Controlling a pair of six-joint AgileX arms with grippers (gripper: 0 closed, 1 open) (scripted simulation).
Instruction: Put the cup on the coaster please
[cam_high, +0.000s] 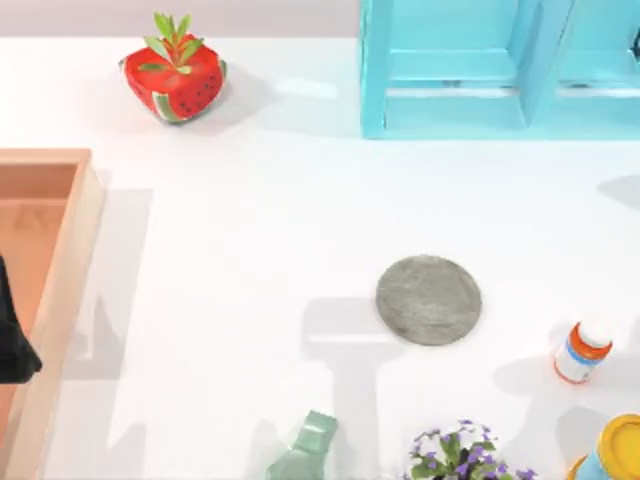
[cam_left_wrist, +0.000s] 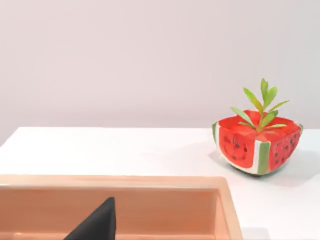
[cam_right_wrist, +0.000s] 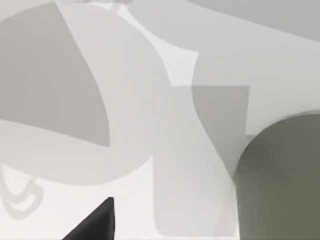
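The left end effector (cam_high: 12, 345) sits at the left edge of the frame over the wooden tray (cam_high: 62, 300); I cannot tell how far it is open. The coaster (cam_high: 429, 299) lies bare on the white surface (cam_high: 250, 250), right of centre. In the right wrist view the cup (cam_right_wrist: 280, 180) is close beside the right end effector's fingertip (cam_right_wrist: 95, 222); its opening I cannot tell.

Matte black fingers (cam_left_wrist: 95, 223) — wedge-shaped, tapering to points
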